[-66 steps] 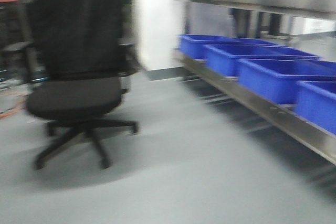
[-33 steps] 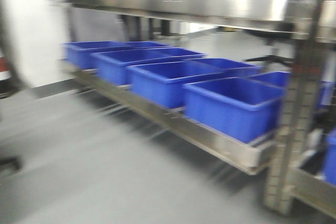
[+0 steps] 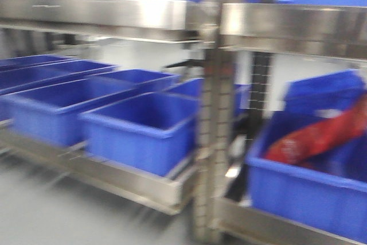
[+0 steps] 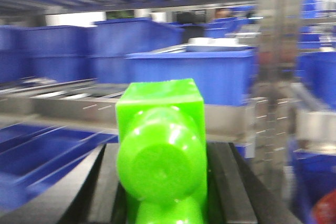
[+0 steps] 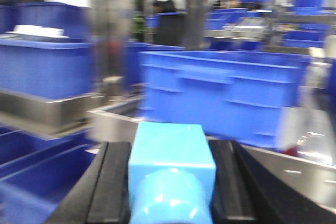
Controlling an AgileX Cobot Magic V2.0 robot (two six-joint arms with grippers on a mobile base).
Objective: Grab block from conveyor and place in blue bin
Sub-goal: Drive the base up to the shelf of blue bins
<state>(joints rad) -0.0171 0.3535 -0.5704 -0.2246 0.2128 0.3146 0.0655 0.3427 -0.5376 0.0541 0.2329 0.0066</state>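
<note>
My left gripper (image 4: 163, 182) is shut on a bright green block (image 4: 161, 145) with round studs, held between its two black fingers (image 4: 231, 182). My right gripper (image 5: 170, 182) is shut on a light blue block (image 5: 170, 169), held between its black fingers (image 5: 113, 179). Open blue bins (image 3: 140, 127) stand in a row on the low steel shelf (image 3: 109, 179) in the front view. The nearest one looks empty. More blue bins (image 5: 226, 90) show ahead of the right wrist. The conveyor is out of view. Neither gripper shows in the front view.
A steel rack upright (image 3: 212, 136) stands mid-frame, with an upper shelf (image 3: 103, 15) carrying more blue bins. A blue bin at the right (image 3: 309, 190) holds a red bag (image 3: 321, 136). Grey floor (image 3: 46, 210) lies at the lower left.
The front view has swung right: the black office chair is gone from view, the bin row has slid left, and the rack upright and the bin with the red bag have come in.
</note>
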